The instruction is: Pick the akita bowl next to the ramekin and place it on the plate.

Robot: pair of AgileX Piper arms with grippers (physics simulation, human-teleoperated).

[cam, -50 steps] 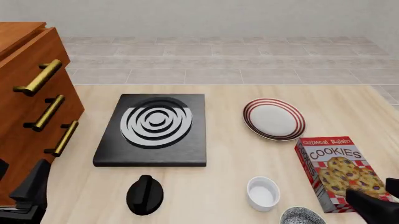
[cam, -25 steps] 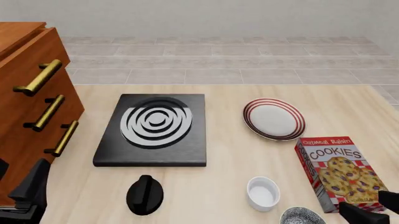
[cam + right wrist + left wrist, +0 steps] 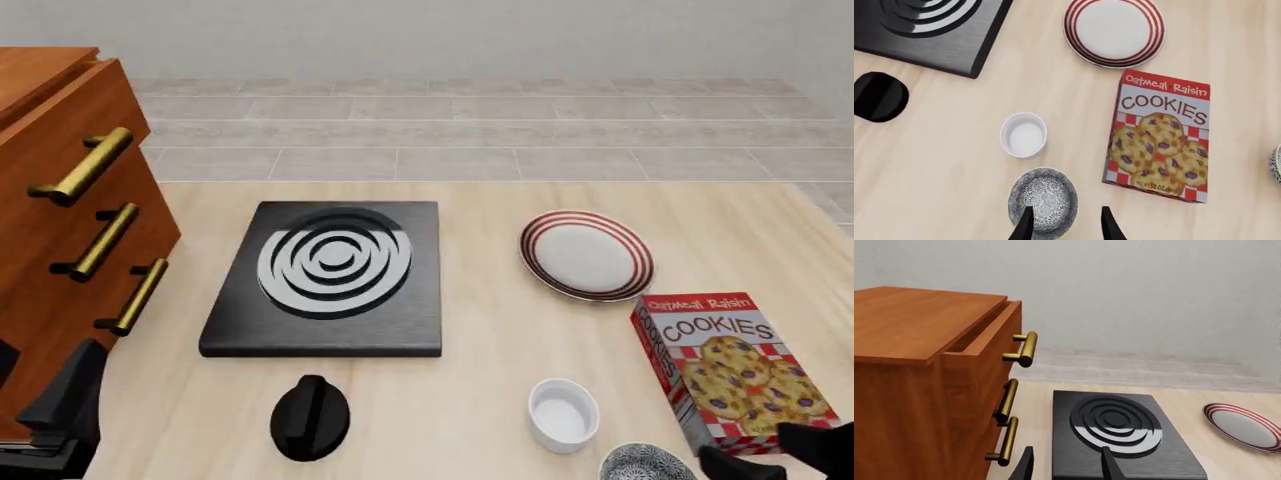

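While the left pincer [image 3: 1066,470] hangs with fingers apart beside the wooden drawer cabinet [image 3: 60,240], the stove [image 3: 328,277] lies farther right on the table [image 3: 454,400]. The ramekin [image 3: 562,413] stands just beside the akita bowl [image 3: 1043,202], with the plate [image 3: 586,254] well beyond. The right pincer [image 3: 1065,225] hovers spread above the bowl, beside the cookie box [image 3: 727,368].

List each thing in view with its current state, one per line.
Bowl: upright on the table, not gripped.
Ramekin: upright, empty.
Plate: flat, empty.
Cookie box: lying flat, face up.
Top drawer: slightly open.
Right gripper: open, over the bowl.
Left gripper: open, holding nothing.
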